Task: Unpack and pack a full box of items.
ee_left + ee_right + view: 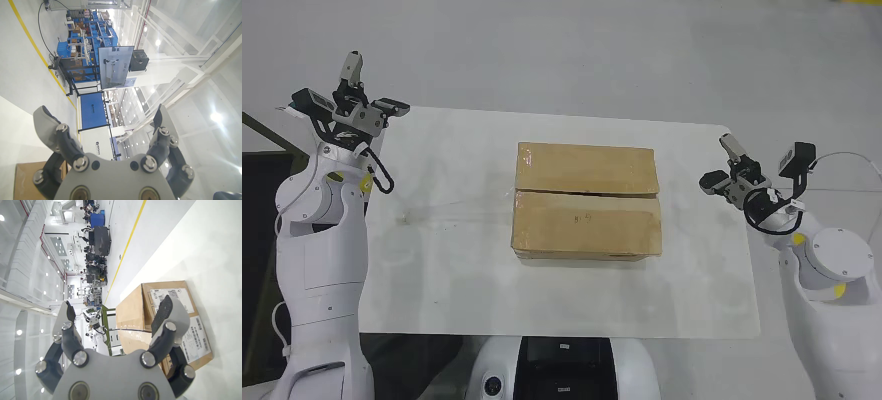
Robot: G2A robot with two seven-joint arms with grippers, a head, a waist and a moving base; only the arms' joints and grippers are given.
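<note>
The white table (442, 270) carries a closed cardboard box (586, 200) at its middle, flaps shut. The left gripper (102, 111) hangs by the table's far left corner, the right gripper (116, 302) at its right edge, both well apart from the box. Both sets of jaws gape wide, empty.

The box (130, 315) carried two white shipping labels (197, 336) with barcodes and fine print on one side wall. Off behind the desk, a blue panel (92, 111) and a white panel (98, 145) each bore a short logo line.
</note>
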